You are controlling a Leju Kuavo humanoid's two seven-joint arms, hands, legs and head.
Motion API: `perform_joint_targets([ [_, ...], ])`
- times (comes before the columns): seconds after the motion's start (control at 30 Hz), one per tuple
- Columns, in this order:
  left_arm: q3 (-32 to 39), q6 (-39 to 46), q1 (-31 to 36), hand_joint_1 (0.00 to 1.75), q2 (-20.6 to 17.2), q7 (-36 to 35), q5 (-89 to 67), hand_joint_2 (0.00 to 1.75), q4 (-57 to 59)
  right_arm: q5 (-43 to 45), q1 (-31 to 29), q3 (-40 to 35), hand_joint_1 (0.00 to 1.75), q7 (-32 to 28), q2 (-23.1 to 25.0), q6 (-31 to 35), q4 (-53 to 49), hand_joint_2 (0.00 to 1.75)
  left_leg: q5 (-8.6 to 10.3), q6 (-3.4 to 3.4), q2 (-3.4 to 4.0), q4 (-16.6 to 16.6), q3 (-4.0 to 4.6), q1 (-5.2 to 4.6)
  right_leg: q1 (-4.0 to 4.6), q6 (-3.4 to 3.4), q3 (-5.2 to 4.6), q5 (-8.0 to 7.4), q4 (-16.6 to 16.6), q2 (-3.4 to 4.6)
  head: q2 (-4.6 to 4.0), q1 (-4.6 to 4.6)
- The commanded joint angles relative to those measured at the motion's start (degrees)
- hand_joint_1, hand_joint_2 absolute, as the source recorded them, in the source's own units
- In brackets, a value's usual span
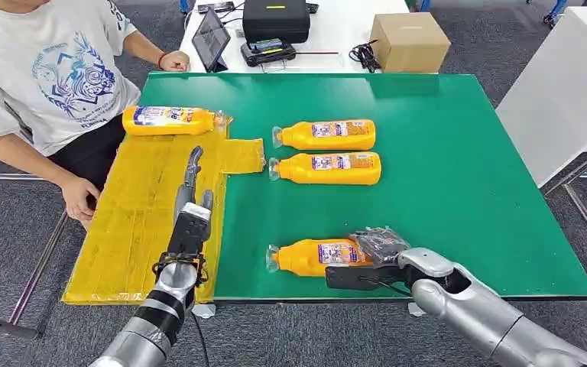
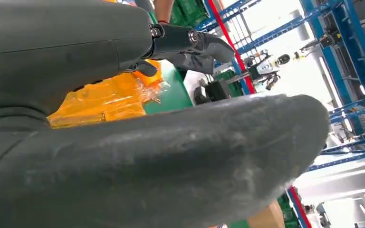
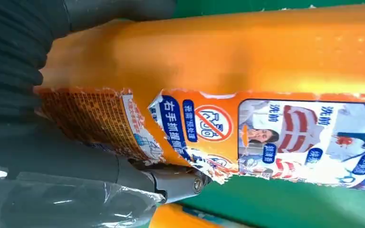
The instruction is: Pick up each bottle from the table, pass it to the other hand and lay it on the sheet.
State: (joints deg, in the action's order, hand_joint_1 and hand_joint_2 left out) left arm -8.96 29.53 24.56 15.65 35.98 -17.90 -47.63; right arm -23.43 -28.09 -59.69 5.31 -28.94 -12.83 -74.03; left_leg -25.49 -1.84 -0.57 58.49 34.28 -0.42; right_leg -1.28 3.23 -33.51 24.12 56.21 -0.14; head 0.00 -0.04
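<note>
Right hand point(image 1: 371, 256): closed around base end of near orange plastic bottle point(image 1: 317, 256) lying on its side at front edge of green table point(image 1: 458, 176); clear cap pointing toward yellow sheet.
Right wrist view: dark fingers point(image 3: 171, 183) pressed against torn printed label of orange bottle body point(image 3: 247, 52); green surface visible beyond it.
Left hand point(image 1: 191, 195): holding nothing, fingers extended straight and apart, hovering over right strip of yellow sheet point(image 1: 137, 222).
Left wrist view: thick grey thumb point(image 2: 171, 156) in foreground, dark fingers point(image 2: 190, 45) stretched out beyond it, crinkled yellow sheet point(image 2: 104, 99) behind.
Sheet: flat yellow rectangle covering left part of table, small tab projecting to the right near far end.
Delivered bottle point(image 1: 170, 120): orange, lying on its side across far end of sheet.
Remaining bottles: two orange bottles lying side by side at table centre, farther one point(image 1: 327, 135) and nearer one point(image 1: 329, 168), caps toward sheet, just beside its tab.
Person point(image 1: 46, 69): seated at left of table in white printed T-shirt, one hand near sheet edge.
Background: cardboard box point(image 1: 409, 42) on white desk behind table.
</note>
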Motion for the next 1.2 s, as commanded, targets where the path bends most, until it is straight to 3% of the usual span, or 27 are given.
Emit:
perform_joint_targets([
  [0.03, -0.32, -1.00, 1.33, 0.00, -0.52, -0.62, 1.41, 0.00, 2.65, -1.56, 7.89, 8.42, 1.75, -1.76, 5.83, 7.61, 4.91, 1.75, 0.00, 0.09, -0.03, -0.07, -0.19, 0.09, 0.10, -0.11, 0.22, 0.00, -0.12, -0.05, 0.00, 0.00],
  [0.1, 0.73, -1.69, -0.96, 0.00, -1.16, -1.48, 2.22, 0.00, -1.14, -6.37, 14.23, 16.20, 1.75, -0.71, 10.67, 15.17, 3.13, 1.75, -0.01, 0.11, -0.03, -0.12, -0.27, 0.12, 0.12, -0.13, 0.30, 0.00, -0.16, -0.05, 0.00, 0.02],
  [0.17, 1.25, -2.14, -2.23, 0.00, -1.51, -2.07, 1.94, 0.00, -3.36, -8.45, 17.49, 20.83, 1.75, -0.21, 13.15, 17.39, 1.06, 1.75, -0.04, 0.15, 0.05, -0.19, -0.41, 0.18, 0.18, -0.18, 0.44, 0.00, -0.24, 0.03, 0.00, 0.00],
  [0.33, 1.81, -2.08, -2.68, 0.00, -1.41, -2.56, 1.45, 0.00, -4.20, -10.25, 18.91, 24.37, 1.75, -0.29, 14.50, 16.22, -0.41, 1.75, -0.09, 0.17, 0.06, -0.05, -0.24, 0.22, 0.23, -0.14, 0.27, 0.01, -0.05, 0.05, 0.00, 0.02],
  [0.4, 2.56, -1.24, -5.41, 0.00, -2.26, -4.79, 0.35, 0.00, -5.12, -11.90, 24.51, 32.34, 1.75, -1.56, 20.55, 22.32, -2.40, 1.75, -0.06, 0.17, 0.02, -0.08, -0.27, 0.19, 0.20, -0.16, 0.29, 0.02, -0.08, -0.01, 0.00, 0.02],
  [0.5, 4.81, -2.15, -8.35, 0.00, -2.62, -2.57, 1.05, 0.00, -7.50, -14.87, 28.81, 39.73, 1.75, -5.47, 26.39, 29.70, -8.52, 1.75, -0.08, 0.17, 0.07, -0.16, -0.36, 0.21, 0.21, -0.17, 0.37, 0.03, -0.13, 0.06, 0.00, 0.04],
  [0.7, 4.79, -7.89, -10.02, 0.00, -1.00, -4.64, 2.40, 0.00, -12.98, -13.58, 29.34, 46.42, 1.75, -14.07, 32.94, 36.06, -15.00, 1.75, -0.18, 0.21, 0.21, 0.03, -0.02, 0.21, 0.21, -0.22, -0.02, 0.10, 0.14, 0.19, 0.00, 0.02],
  [0.93, 4.48, -8.12, -10.00, 0.00, -0.98, -5.15, 2.30, 0.00, -13.08, -13.69, 29.34, 46.82, 1.75, -15.00, 33.14, 36.24, -13.97, 1.75, -0.06, 0.11, 0.01, -0.05, 0.05, 0.13, 0.11, -0.11, -0.04, 0.04, 0.01, 0.01, 0.00, 0.04],
  [1.1, 0.34, -14.83, -10.82, 0.00, -0.41, -6.84, 4.36, 0.00, -17.24, -8.18, 29.01, 48.35, 1.75, -21.68, 35.97, 35.04, -11.91, 1.75, -0.07, 0.13, -0.02, -0.04, 0.05, 0.12, 0.11, -0.13, -0.04, 0.05, 0.01, -0.02, 0.00, 0.04],
  [1.13, -0.86, -16.15, -11.01, 0.00, -0.35, -7.45, 4.93, 1.75, -18.30, -7.14, 28.86, 48.30, 1.75, -22.71, 36.47, 34.29, -11.01, 1.75, -0.13, 0.18, 0.01, -0.01, -0.05, 0.17, 0.17, -0.20, 0.07, 0.10, 0.02, -0.01, 0.00, 0.04],
  [1.2, -3.45, -18.93, -11.39, 0.00, -0.81, -8.52, 5.82, 1.75, -20.51, -6.47, 28.32, 48.05, 1.75, -23.40, 37.09, 33.17, -8.58, 1.75, -0.09, 0.13, 0.04, -0.05, -0.01, 0.14, 0.14, -0.15, 0.00, 0.06, 0.00, 0.03, 0.00, 0.02],
])
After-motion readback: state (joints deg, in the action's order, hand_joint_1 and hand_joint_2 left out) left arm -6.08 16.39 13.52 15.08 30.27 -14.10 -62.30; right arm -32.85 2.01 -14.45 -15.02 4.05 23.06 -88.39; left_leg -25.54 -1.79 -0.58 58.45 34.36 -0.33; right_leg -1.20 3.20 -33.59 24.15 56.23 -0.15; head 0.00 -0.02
